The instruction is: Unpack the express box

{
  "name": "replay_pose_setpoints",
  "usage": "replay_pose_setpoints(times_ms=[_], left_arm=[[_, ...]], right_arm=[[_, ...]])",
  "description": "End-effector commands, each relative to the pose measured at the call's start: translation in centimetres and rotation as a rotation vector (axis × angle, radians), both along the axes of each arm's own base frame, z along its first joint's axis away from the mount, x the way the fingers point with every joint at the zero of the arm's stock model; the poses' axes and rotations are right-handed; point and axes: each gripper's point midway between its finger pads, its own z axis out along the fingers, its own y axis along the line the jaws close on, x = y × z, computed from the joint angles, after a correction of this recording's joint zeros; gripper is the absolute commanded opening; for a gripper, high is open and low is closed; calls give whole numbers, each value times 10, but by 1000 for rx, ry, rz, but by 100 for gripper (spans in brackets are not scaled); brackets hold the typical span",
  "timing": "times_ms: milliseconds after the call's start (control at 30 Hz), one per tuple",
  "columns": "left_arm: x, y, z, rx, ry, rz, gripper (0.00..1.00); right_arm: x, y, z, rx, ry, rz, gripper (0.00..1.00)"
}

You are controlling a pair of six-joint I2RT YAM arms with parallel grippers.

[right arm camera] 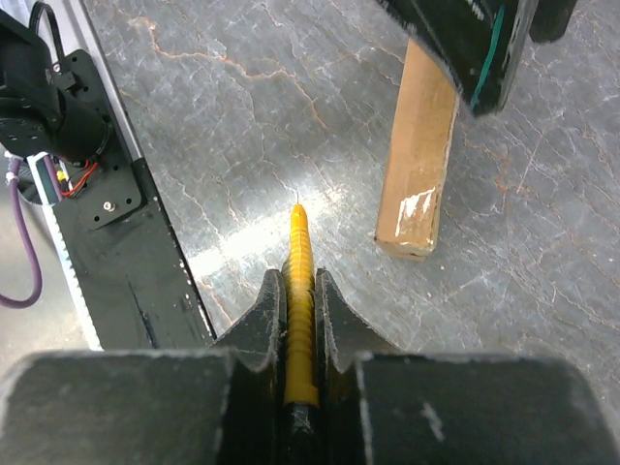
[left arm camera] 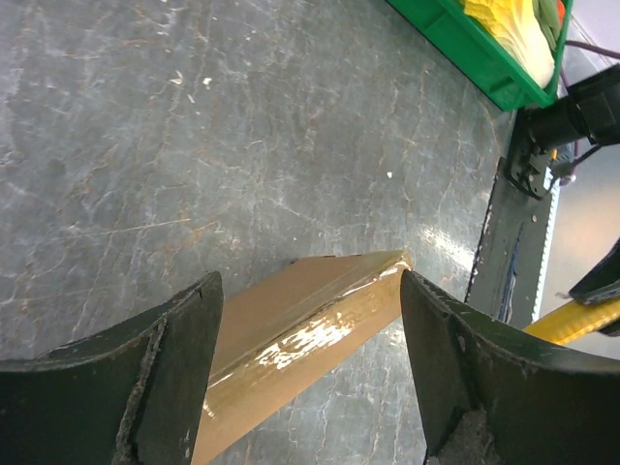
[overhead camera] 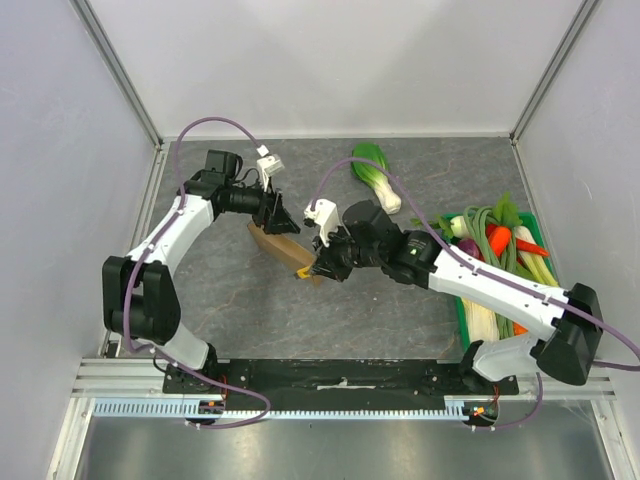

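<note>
The express box [overhead camera: 278,245], plain brown cardboard with glossy tape, lies on the grey table at mid-left. My left gripper [overhead camera: 279,221] hangs over its far end, open. In the left wrist view the box [left arm camera: 291,339] runs between the wide-apart fingers of the left gripper [left arm camera: 310,291]. My right gripper [overhead camera: 322,268] sits at the box's near end, shut on a yellow ribbed utility knife [right arm camera: 298,281]. The knife's tip points at the table, a little left of the box's taped end [right arm camera: 412,208].
A green crate [overhead camera: 463,315] filled with vegetables stands at the right and shows also in the left wrist view [left arm camera: 465,48]. A bok choy [overhead camera: 375,175] lies at the back of the table. The black base rail [right arm camera: 126,252] runs along the near edge.
</note>
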Motion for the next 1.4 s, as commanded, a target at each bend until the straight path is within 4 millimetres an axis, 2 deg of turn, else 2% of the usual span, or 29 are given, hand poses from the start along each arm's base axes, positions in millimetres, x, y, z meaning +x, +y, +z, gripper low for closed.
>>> replay_pose_setpoints(times_ms=[0,100,200,400,633,733,833,933,1067,1233,1267,1333,1367], left_arm=[[-9,-13,9,-51,-46,-109,79],[-5,-17,1,-35,-41,-116,80],[-2,-22,-7,-29,-16,-126,80],[-14,-24,-18,-28,31,-161,79],[-25,-23,-26,-33,69,-170,79],[-18,-23,-28,-20,74,-156,78],[-19,-24,-32,-18,76,-167,78],[-23,-27,-44,11,97,-171,78],[-23,-28,-66,106,114,-137,75],[-18,-32,-73,164,67,-97,72],[-18,-28,-81,199,59,-78,72],[-17,-31,-77,214,8,-62,71],[-19,-28,-84,240,8,-46,70]], right_arm=[[15,12,-13,0,-37,-31,0],[23,11,-27,-20,-49,-70,0],[23,11,-38,-3,-63,-69,0],[36,3,-50,-45,-87,-141,0],[55,-13,-53,-63,-99,-246,0],[67,-23,-47,-28,-73,-267,0],[77,-29,-38,-5,-74,-275,0],[85,-35,-39,-11,-71,-292,0],[89,-37,-40,4,-45,-303,0],[94,-36,-37,35,-6,-360,0],[95,-35,-37,41,7,-372,0],[95,-34,-36,59,39,-391,0],[94,-34,-35,65,46,-396,0]])
